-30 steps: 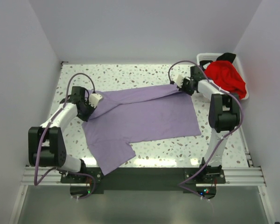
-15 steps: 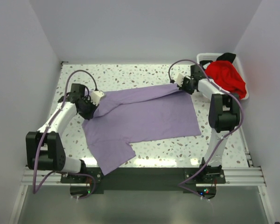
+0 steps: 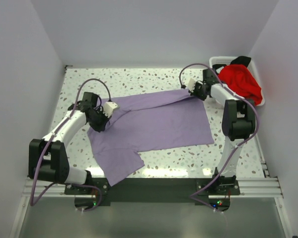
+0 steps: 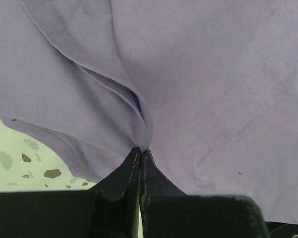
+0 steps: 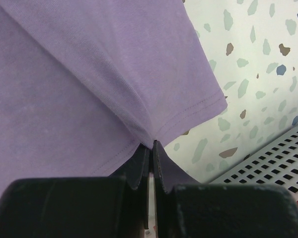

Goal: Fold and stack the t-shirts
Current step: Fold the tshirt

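A lavender-purple t-shirt (image 3: 154, 124) lies spread across the speckled table, one sleeve hanging toward the front edge. My left gripper (image 3: 103, 115) is shut on a pinch of its left side; the wrist view shows the cloth (image 4: 188, 74) bunched into folds at the closed jaws (image 4: 140, 151). My right gripper (image 3: 192, 89) is shut on the shirt's far right corner by the hem (image 5: 139, 89), jaws closed (image 5: 152, 145). A bright red t-shirt (image 3: 241, 82) and a black one (image 3: 241, 60) are heaped in the white basket.
The white plastic basket (image 3: 216, 61) stands at the back right corner, its perforated wall (image 5: 273, 163) close beside my right gripper. White walls enclose the table on three sides. Bare speckled tabletop (image 3: 139, 79) shows behind the shirt.
My left gripper has moved right and slightly toward the front, dragging the shirt's left side inward over itself. The right gripper has held still.
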Controlling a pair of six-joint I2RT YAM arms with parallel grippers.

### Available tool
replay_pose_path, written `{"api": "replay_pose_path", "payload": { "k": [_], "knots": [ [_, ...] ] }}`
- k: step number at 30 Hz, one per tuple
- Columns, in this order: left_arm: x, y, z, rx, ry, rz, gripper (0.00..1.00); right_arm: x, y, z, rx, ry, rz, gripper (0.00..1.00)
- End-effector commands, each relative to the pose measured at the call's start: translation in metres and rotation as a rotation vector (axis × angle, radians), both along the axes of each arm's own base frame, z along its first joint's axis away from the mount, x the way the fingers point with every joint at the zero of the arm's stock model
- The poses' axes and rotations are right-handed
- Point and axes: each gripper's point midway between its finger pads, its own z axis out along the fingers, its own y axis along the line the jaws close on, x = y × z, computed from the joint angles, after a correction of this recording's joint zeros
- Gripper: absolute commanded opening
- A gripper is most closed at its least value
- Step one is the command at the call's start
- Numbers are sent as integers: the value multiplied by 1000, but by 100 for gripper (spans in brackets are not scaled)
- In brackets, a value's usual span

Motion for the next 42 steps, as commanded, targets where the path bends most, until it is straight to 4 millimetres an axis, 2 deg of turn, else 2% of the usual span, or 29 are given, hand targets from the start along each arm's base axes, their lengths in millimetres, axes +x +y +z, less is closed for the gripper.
{"api": "replay_pose_path", "payload": {
  "k": [1,4,7,9,11,16,21,22,23,24,25,26,27,28,30,31,33,34,35,36,37,38,40,41,42],
  "knots": [
    [-8,-10,3,-41,22,-3,0,6,-2,5,-14,-25,5,0],
    [-1,-15,14,-71,-7,8,0,8,-3,7,-16,-30,4,0],
    [10,-21,33,-110,-47,28,0,8,-3,7,-17,-29,5,0],
    [22,-27,52,-144,-89,31,0,8,-3,8,-16,-28,4,0],
    [25,-29,57,-151,-97,24,0,7,-2,9,-15,-27,4,0],
    [19,-21,37,-104,-67,9,0,6,-2,12,-11,-30,7,0],
    [-4,-10,4,-32,-1,-58,0,0,-3,8,-24,-14,19,0],
    [-9,-7,-1,-10,7,-97,3,0,-3,9,-25,-16,25,1],
    [-14,-5,-5,0,25,-115,17,-3,-3,8,-30,-3,26,4],
    [-17,-4,-7,8,35,-130,25,-4,-4,7,-33,9,29,8],
    [-21,-3,-7,15,50,-160,31,-6,-4,7,-38,19,34,16],
    [-17,-4,-3,8,37,-161,39,-10,-5,6,-44,38,37,21],
    [-13,-5,2,-1,25,-153,44,-11,-6,8,-48,39,37,28],
    [-1,-10,13,-27,-13,-141,50,-12,-7,8,-52,43,36,42],
    [16,-14,22,-50,-46,-115,53,-14,-8,13,-63,39,35,51],
    [32,-17,35,-71,-82,-88,54,-14,-9,16,-64,34,32,54],
    [54,-22,38,-104,-102,-57,55,-14,-10,23,-59,34,22,55],
    [68,-26,47,-126,-124,-13,55,-14,-9,27,-50,37,11,56],
    [77,-27,47,-135,-129,8,56,-20,-10,26,-43,70,2,57],
    [91,-28,41,-141,-133,34,56,-16,-7,33,-21,67,-3,57],
    [105,-30,46,-159,-146,84,55,-18,-7,36,3,82,-31,57],
    [116,-29,37,-158,-136,112,54,-18,-2,41,33,104,-35,57],
    [134,-31,40,-181,-141,159,52,-21,3,44,80,140,-65,57],
    [139,-32,30,-187,-118,165,52,-22,6,50,99,163,-72,56],
    [144,-33,29,-192,-112,181,51,-23,9,50,128,182,-103,55]
  ]
}}
